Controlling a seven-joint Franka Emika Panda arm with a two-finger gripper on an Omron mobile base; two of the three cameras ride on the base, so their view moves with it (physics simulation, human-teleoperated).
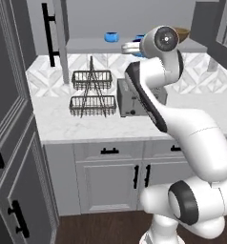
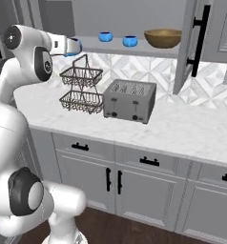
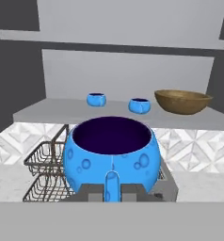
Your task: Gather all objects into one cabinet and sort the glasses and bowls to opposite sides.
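Observation:
My gripper [image 3: 111, 190] is shut on a bright blue cup [image 3: 111, 153] with a dark inside, held upright in the air above the counter and in front of the open grey cabinet. From the right base camera the held cup [image 2: 73, 46] hangs just left of the cabinet shelf [image 2: 134, 49] and above the wire rack. Two more blue cups [image 3: 96, 99] [image 3: 139, 105] stand on the shelf [image 3: 48, 113], left of the wide brown wooden bowl [image 3: 183, 101]. The bowl [image 2: 163, 38] sits at the shelf's right end. My arm hides part of the shelf in the left base view.
A silver toaster [image 2: 129, 101] and a two-tier wire basket rack [image 2: 81, 88] stand on the white marble counter [image 2: 191, 133] under the shelf. The cabinet doors [image 2: 194, 43] [image 1: 58, 33] stand open at both sides. A tall dark cupboard [image 1: 10, 143] is at the far left.

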